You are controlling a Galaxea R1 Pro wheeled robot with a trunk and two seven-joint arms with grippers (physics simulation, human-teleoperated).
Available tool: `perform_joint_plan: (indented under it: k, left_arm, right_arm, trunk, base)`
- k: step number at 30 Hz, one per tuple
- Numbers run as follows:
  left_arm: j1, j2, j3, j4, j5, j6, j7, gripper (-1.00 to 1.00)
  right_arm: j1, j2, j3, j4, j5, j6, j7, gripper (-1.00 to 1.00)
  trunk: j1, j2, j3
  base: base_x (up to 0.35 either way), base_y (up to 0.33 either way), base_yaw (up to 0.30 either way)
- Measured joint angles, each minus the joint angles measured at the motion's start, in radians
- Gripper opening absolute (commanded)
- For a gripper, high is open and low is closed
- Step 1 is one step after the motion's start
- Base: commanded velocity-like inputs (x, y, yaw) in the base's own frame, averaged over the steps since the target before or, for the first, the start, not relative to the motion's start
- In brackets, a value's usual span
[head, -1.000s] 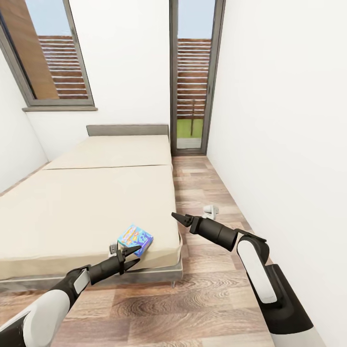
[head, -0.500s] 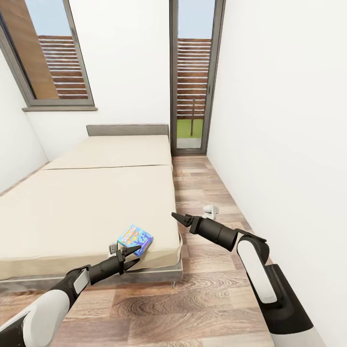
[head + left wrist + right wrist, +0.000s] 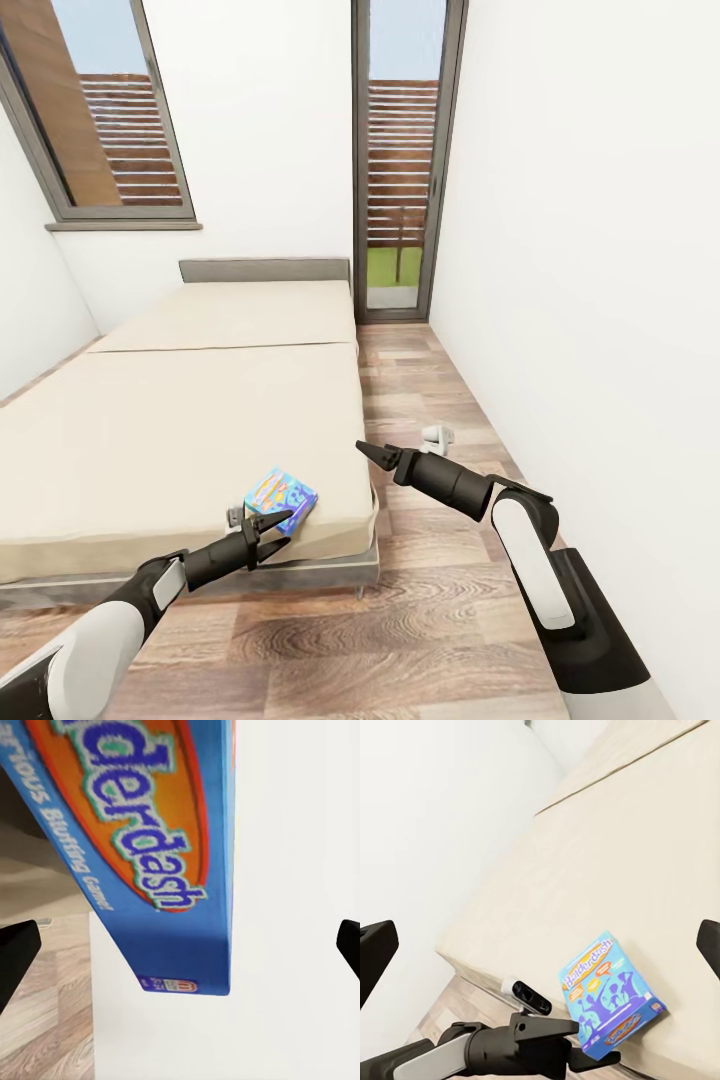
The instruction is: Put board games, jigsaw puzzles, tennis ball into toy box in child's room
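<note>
A bright blue board game (image 3: 280, 497) with orange print lies flat on the beige bed (image 3: 180, 420), near its front right corner. My left gripper (image 3: 286, 528) is open just in front of that box, at the mattress edge. In the left wrist view the board game (image 3: 150, 847) looms close between the spread fingertips (image 3: 15, 949) and touches neither. My right gripper (image 3: 370, 451) hovers open beside the bed's right edge, above the floor, holding nothing. Its wrist view looks down on the board game (image 3: 611, 994) and the left gripper (image 3: 585, 1050) next to it.
A strip of wood plank floor (image 3: 430, 400) runs between the bed and the white right wall (image 3: 600, 250) toward a tall glass door (image 3: 400, 170). The small white object (image 3: 437, 435) seen against that floor is my right wrist camera. The grey headboard (image 3: 265, 270) is against the far wall.
</note>
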Motion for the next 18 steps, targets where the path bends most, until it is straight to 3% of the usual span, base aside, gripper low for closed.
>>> perform_joint_plan:
  k: [18]
  left_arm:
    - [0.0,0.001,-0.001,0.0,0.001,0.001,-0.003,1.0]
  right_arm:
    - [0.0,0.0,0.0,0.0,0.0,-0.001,0.001,1.0]
  trunk:
    - [0.0,0.0,0.0]
  base:
    - [0.001,0.0,0.0]
